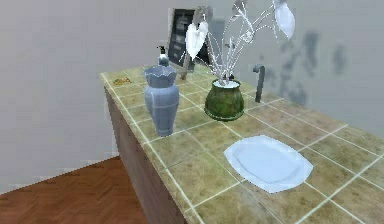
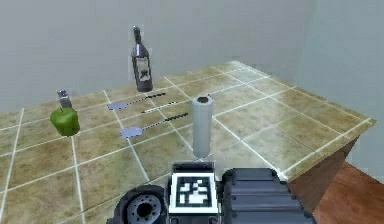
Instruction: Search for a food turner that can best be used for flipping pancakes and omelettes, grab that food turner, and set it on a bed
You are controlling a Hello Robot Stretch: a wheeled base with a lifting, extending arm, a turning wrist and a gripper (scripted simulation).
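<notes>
Arm side view, left of centre on the counter (image 2: 290, 110): upper tool (image 2: 135, 101) and lower tool (image 2: 150, 125), both flat. Can't tell which one's the turner. My gripper (image 2: 140, 208) sits at the bottom edge, and I can't tell its grip or load. My worry is clipping the white cylinder (image 2: 203, 125) just right of them, or grabbing the wrong tool.

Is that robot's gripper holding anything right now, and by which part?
It cannot be told: the far end of the gripper is not clear.
</notes>
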